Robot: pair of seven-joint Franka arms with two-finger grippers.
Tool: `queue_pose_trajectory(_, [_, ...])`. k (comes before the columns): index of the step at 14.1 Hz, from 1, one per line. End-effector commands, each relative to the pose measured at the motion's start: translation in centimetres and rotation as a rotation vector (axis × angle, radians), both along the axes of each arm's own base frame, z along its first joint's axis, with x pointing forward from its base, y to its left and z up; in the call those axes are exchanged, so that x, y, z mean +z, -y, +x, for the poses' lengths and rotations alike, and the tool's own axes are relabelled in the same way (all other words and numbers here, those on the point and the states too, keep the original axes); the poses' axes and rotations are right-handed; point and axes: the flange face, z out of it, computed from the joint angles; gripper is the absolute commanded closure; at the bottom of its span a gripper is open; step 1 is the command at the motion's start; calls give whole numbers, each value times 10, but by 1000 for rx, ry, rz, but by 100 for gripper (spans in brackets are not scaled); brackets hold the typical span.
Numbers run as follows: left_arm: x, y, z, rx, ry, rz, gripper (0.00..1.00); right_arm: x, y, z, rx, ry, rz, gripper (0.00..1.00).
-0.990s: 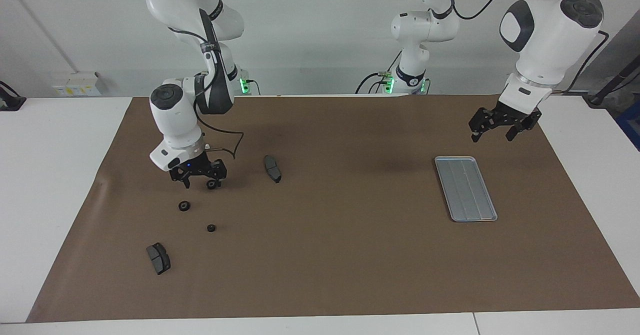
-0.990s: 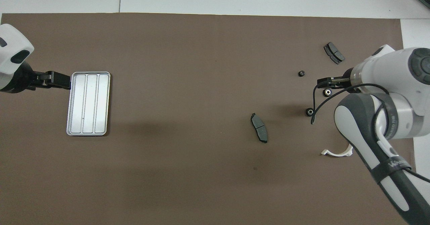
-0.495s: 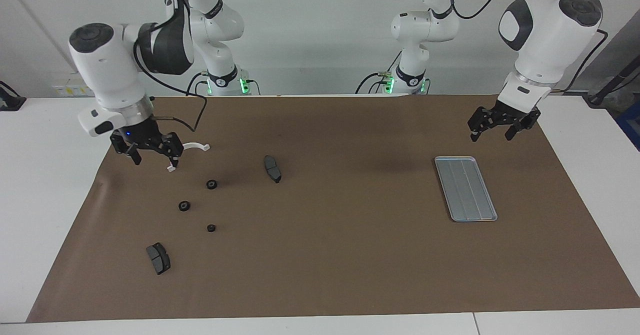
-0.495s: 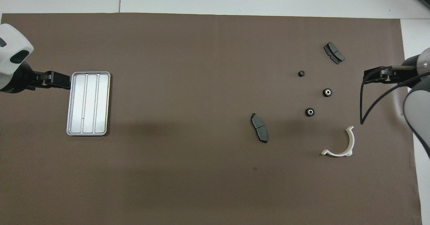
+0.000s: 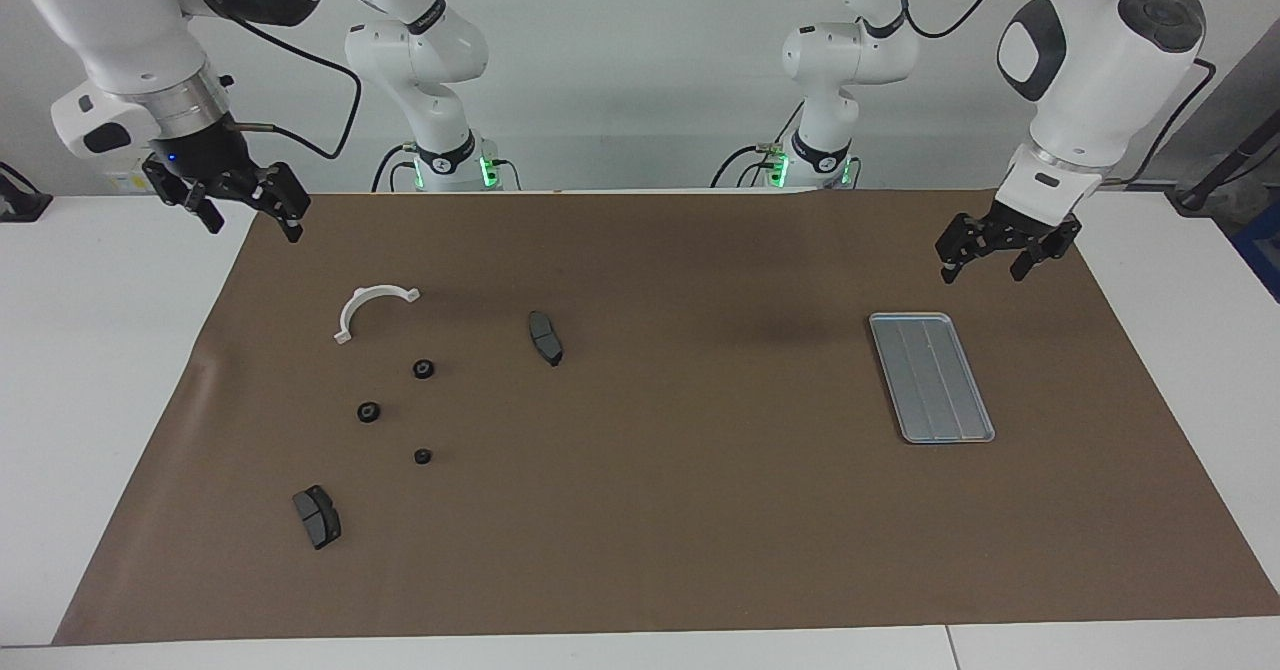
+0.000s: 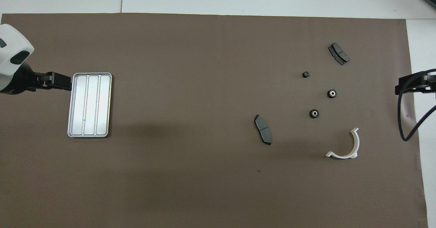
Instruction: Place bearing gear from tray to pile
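Grey-blue tray (image 5: 932,377) holds nothing; 3 bearing gears (image 5: 423,369) lie w/ pile.

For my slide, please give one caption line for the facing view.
Tray holds nothing; three bearing gears lie in the pile, both grippers raised and open.

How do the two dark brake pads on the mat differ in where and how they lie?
The brake pad beside the white bracket lies toward the middle of the mat, nearer the robots; the outer brake pad lies farthest from them, past the three bearing gears. In the overhead view the first looks longer and narrower, the second shorter and broader. Both are dark grey, untouched, outside the tray.
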Motion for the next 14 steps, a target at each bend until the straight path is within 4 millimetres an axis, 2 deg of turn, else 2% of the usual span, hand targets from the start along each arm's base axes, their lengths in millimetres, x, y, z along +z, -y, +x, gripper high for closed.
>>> queue_pose_trajectory(1, [4,1,-7,-1,16,20,0,-5,0,-10,9,-13,29,0])
queue_pose_trajectory(14, [4,1,-7,2,17,20,0,2,-7,-12,14,-11,33,0])
